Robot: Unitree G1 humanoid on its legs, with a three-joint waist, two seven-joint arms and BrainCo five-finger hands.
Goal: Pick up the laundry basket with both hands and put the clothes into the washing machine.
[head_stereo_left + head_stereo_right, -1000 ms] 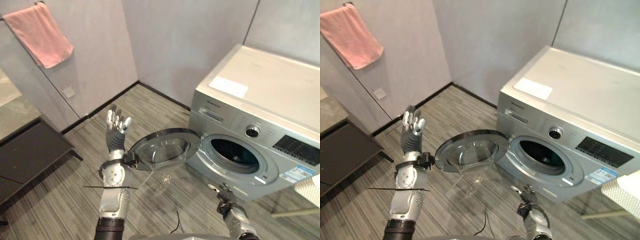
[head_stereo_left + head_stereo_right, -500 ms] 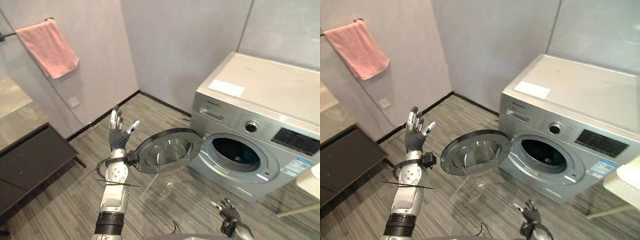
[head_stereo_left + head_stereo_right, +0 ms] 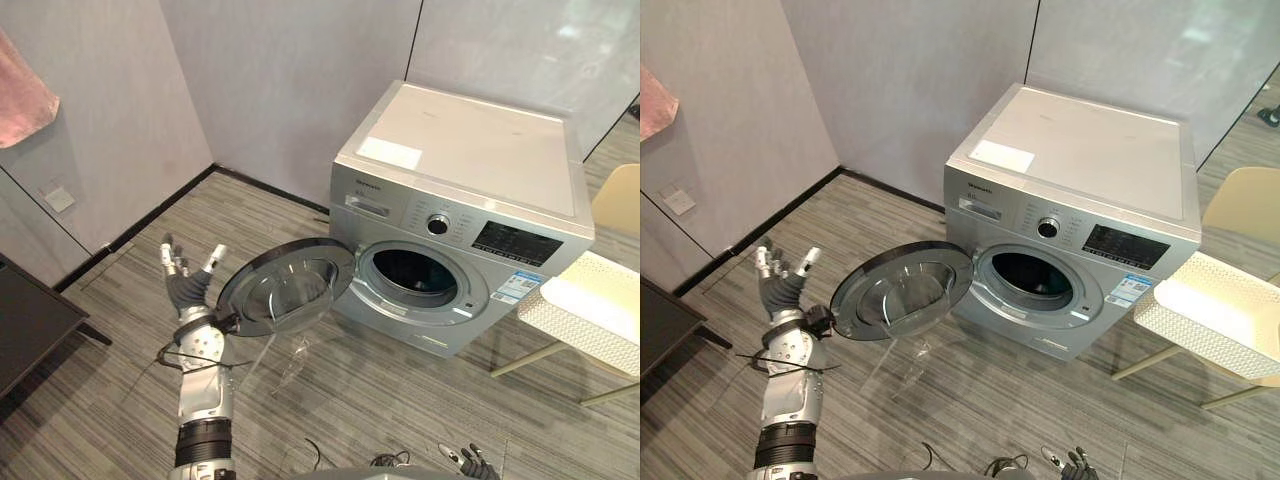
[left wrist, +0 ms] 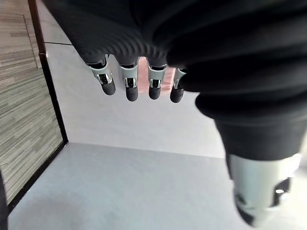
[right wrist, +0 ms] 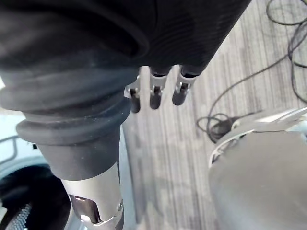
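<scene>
The silver washing machine [image 3: 470,150] stands against the grey wall. Its round door [image 3: 285,288] is swung wide open to the left, and the drum opening [image 3: 412,272] is dark. A white perforated laundry basket [image 3: 575,325] with something white on top rests on a pale chair to the right of the machine. My left hand [image 3: 186,288] is raised just left of the door's edge, open, with its fingers [image 4: 129,81] spread and nothing in them. My right hand [image 3: 466,462] hangs low at the near edge over the floor, open and empty.
A pink towel [image 3: 20,100] hangs on the left wall. A dark low cabinet [image 3: 25,325] stands at the left edge. The pale chair's back [image 3: 620,200] rises at the far right. Striped grey floor [image 3: 380,390] lies in front of the machine.
The camera has swung to the right, bringing the basket and chair into view. My left hand stays open beside the door; my right hand has sunk towards the bottom edge.
</scene>
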